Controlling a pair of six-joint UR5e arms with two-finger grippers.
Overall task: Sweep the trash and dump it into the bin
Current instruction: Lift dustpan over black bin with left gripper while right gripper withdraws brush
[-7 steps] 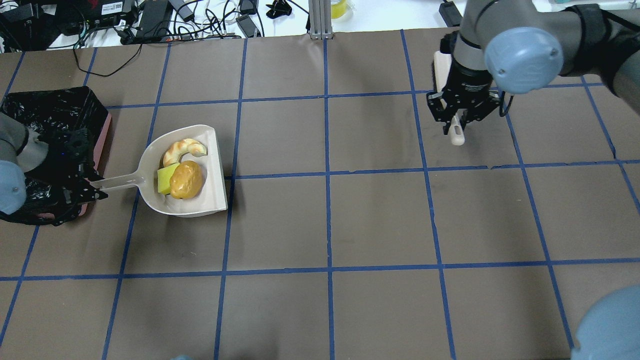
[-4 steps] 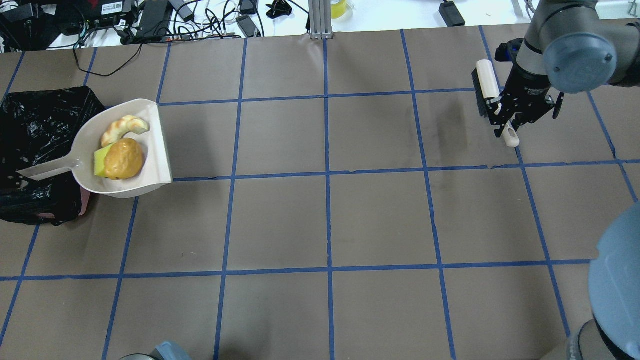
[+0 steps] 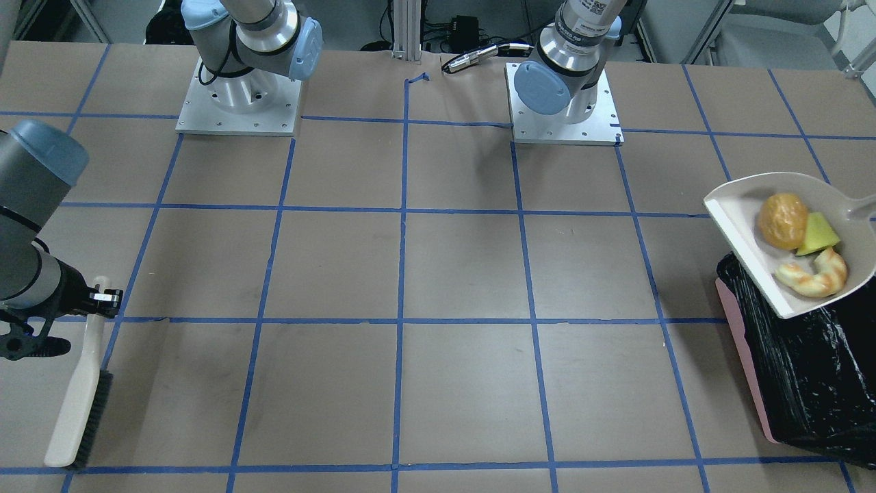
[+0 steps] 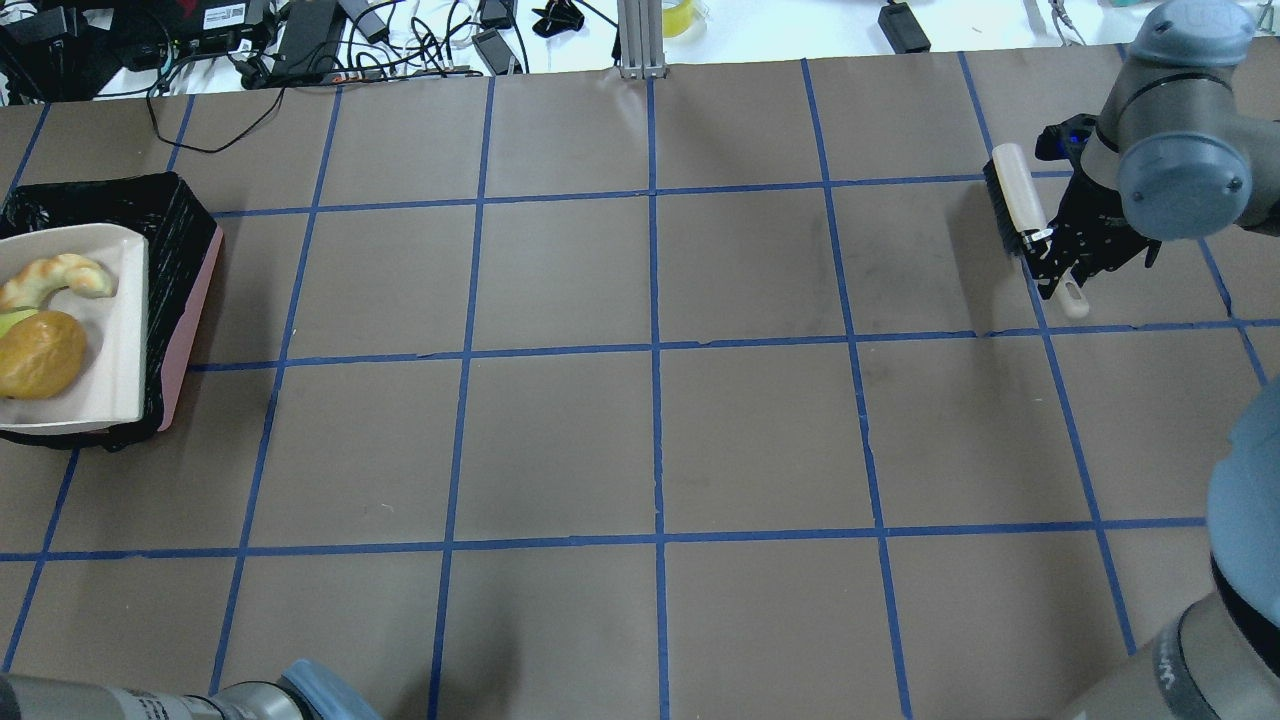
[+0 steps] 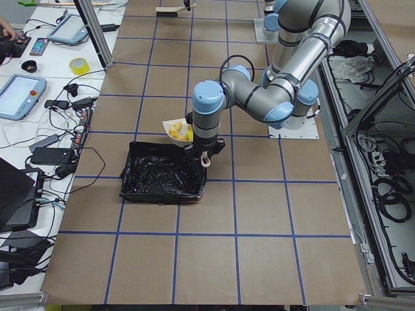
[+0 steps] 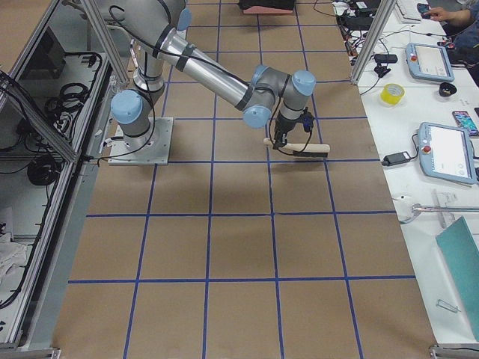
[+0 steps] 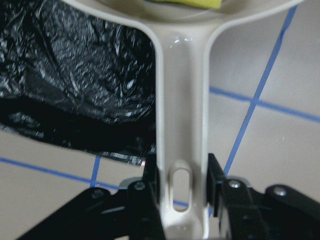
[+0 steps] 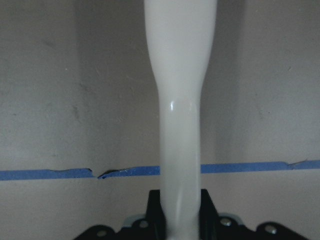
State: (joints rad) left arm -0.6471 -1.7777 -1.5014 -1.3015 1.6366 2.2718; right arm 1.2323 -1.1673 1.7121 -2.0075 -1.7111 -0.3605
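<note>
Moved: dustpan with trash, now over bin at 9 o'clock.
Left gripper: clamps dustpan.
Right gripper: clamps brush.

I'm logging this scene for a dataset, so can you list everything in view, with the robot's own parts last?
potato-like lump: one, yellow-brown, in the dustpan
sponge wedge: one, yellow-green, in the dustpan beside the lump
bread piece: one, tan crescent, in the dustpan
dustpan: one, cream, held over the bin
bin: one, pink with a black bag, at the table's end on the robot's left
brush: one, cream with dark bristles, held near the table's other end
table: one, brown with a blue tape grid
cables and devices: several, mostly black, beyond the table's far edge
left tool: one, black, shut on the dustpan's handle
right tool: one, black, shut on the brush's handle
</note>
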